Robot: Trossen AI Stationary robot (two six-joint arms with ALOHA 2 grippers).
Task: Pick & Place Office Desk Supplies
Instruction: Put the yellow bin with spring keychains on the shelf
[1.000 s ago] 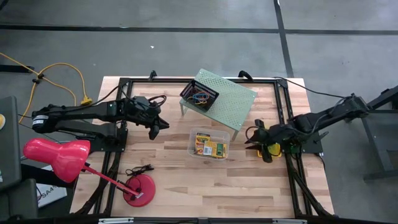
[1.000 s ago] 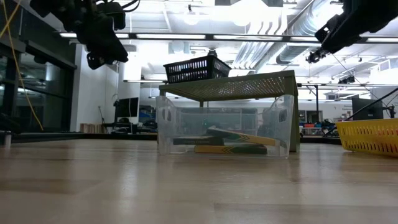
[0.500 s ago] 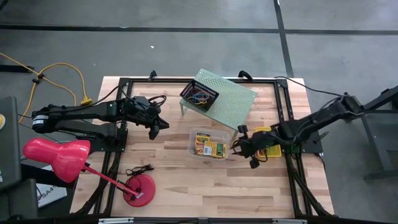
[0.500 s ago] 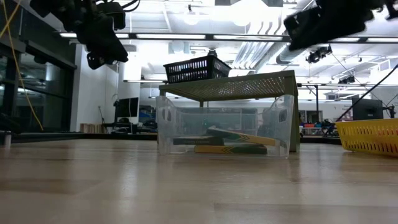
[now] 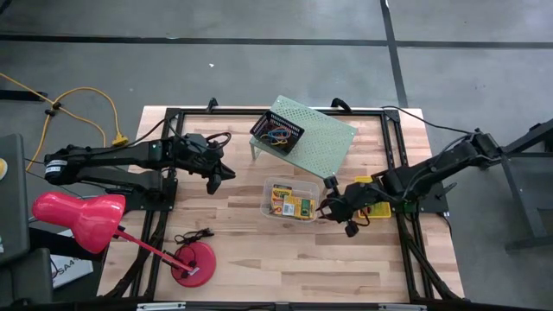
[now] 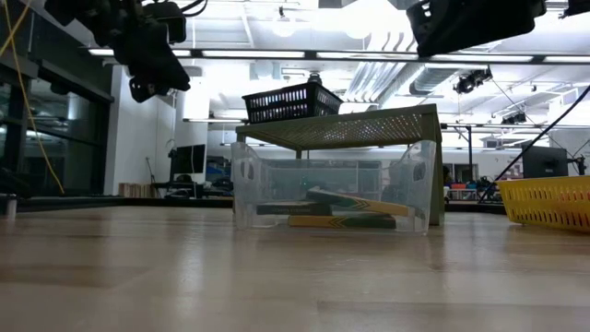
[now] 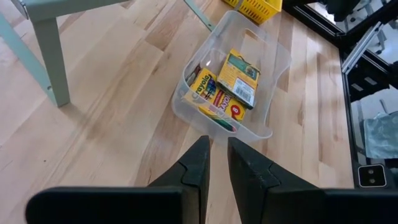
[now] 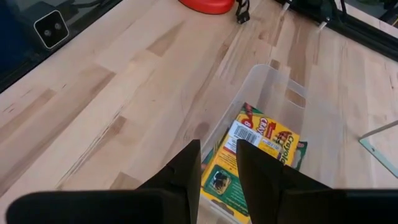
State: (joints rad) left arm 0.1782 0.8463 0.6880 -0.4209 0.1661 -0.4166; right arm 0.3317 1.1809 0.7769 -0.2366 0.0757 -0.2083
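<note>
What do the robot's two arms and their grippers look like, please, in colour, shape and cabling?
Both arms are dark, nearly black, built of slim jointed segments with bulkier housings at the joints. The left gripper and the right gripper each end in two narrow, flat, matte black fingers that widen towards the base. Thin black cables loop beside the left arm's wrist; no markings are readable.

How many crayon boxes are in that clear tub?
3 can be made out, all lying flat in the clear tub: one crayon box on top, a second beside and partly under it, and a green edge of a third. More could be hidden underneath.
</note>
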